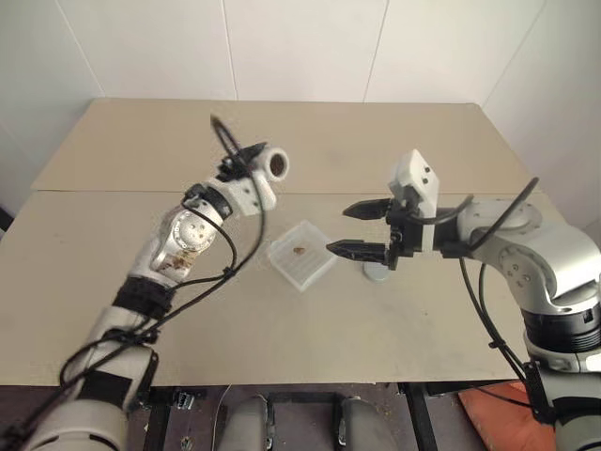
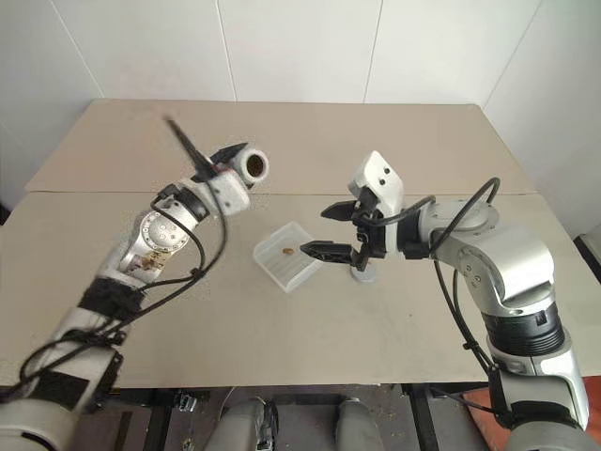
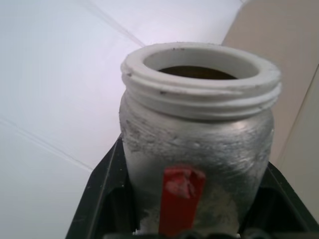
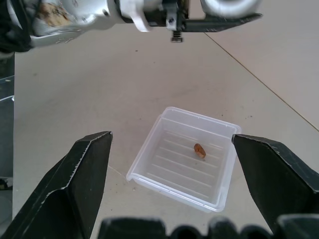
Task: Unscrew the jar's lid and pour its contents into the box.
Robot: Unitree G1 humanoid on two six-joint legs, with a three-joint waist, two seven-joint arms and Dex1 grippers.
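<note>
Left pincer (image 1: 266,167) is clamped tight on the open jar (image 1: 276,164) held up off the desk (image 1: 113,272), right pincer (image 1: 368,230) gaping wide and empty by the box (image 1: 302,255) with one brown bit (image 4: 200,150) inside.

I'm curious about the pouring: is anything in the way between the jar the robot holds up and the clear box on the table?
Nothing visible. The left gripper holds the open jar up beside the box, with bare air between. The right gripper hangs open on the box's other side, above the lid, not over the box.
</note>
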